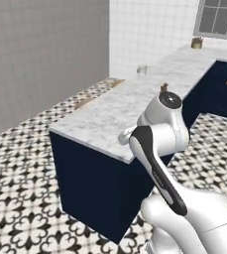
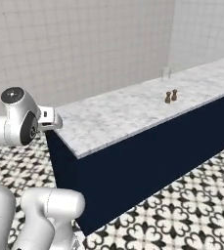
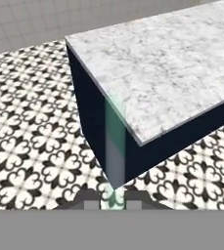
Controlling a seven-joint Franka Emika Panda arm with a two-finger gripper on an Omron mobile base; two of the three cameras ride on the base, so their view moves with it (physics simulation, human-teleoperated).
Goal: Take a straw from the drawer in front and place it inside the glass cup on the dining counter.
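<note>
Carrying a pale green straw [image 3: 115, 141] clamped upright in the gripper [image 3: 113, 197], keep it vertical toward the glass cup [image 2: 166, 72] at one o'clock on the tabletop [image 2: 118, 114].

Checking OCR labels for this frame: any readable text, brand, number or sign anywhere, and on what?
None readable.
dining counter: bare veined marble, no lettering.
glass cup: no mark visible.
two brown shakers: too small to tell.
straw in the tool: plain, no print.
</note>
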